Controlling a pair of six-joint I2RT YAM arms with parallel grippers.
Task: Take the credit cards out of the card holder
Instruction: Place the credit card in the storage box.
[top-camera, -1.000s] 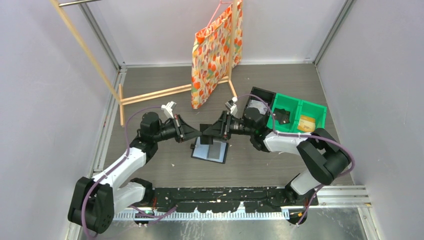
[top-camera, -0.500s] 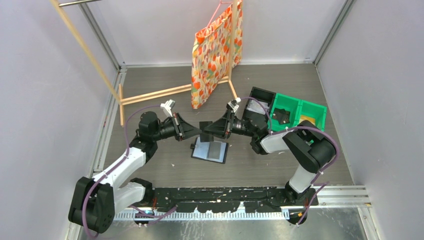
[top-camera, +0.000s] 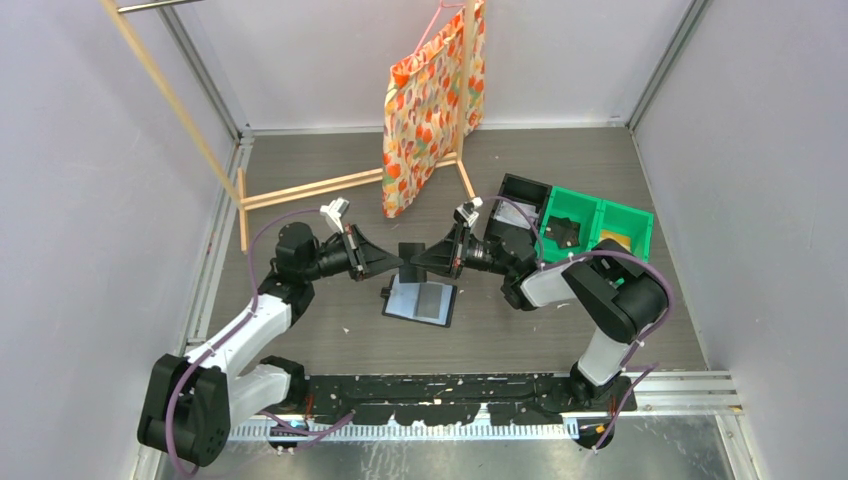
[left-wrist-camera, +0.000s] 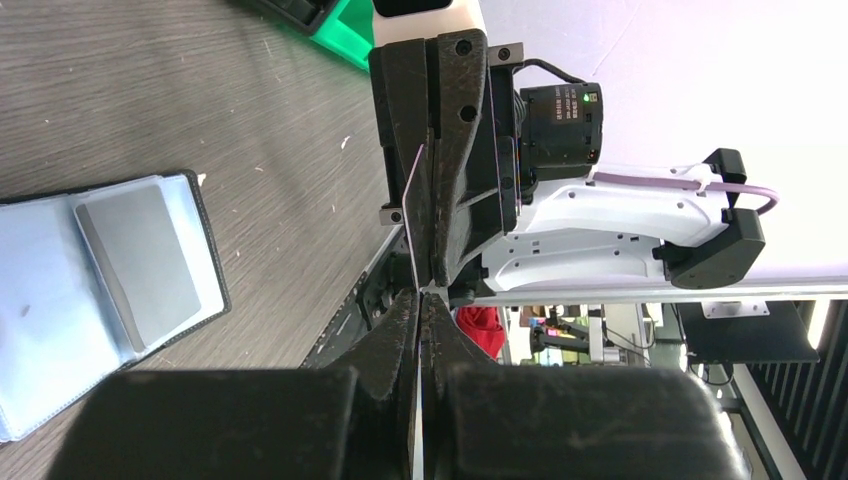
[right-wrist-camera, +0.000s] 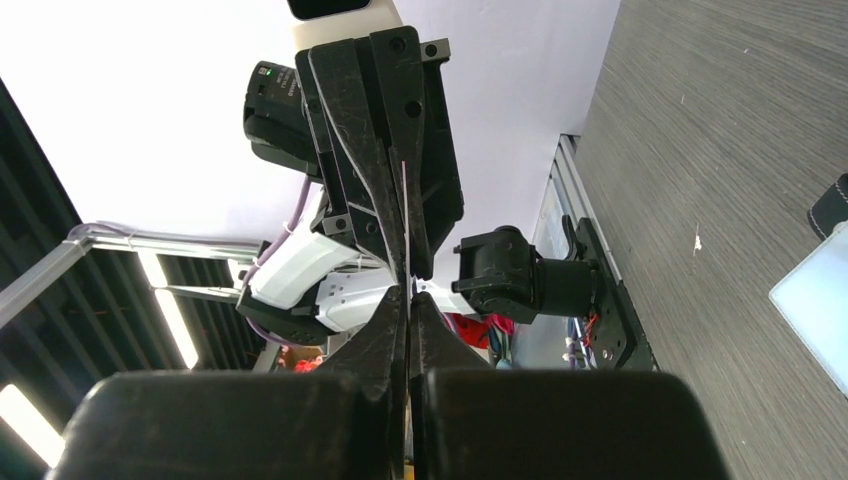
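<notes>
The card holder (top-camera: 420, 301) lies open on the table, blue-grey inside up, with a grey card (left-wrist-camera: 140, 262) in one pocket. It also shows in the left wrist view (left-wrist-camera: 40, 300), and its corner in the right wrist view (right-wrist-camera: 815, 290). Just above its far edge, my left gripper (top-camera: 398, 266) and right gripper (top-camera: 418, 262) meet tip to tip. Both are shut on one credit card (top-camera: 410, 250). That card is edge-on as a thin pale line in the left wrist view (left-wrist-camera: 412, 220) and the right wrist view (right-wrist-camera: 404, 210).
A black open bin (top-camera: 520, 205) and green bins (top-camera: 600, 225) holding small items stand at the right. A patterned bag (top-camera: 430, 100) hangs on a wooden rack (top-camera: 300, 188) at the back. White walls close in both sides.
The right arm's elbow has swung in and its gripper has turned slightly. The card stays pinched between both grippers above the holder.
</notes>
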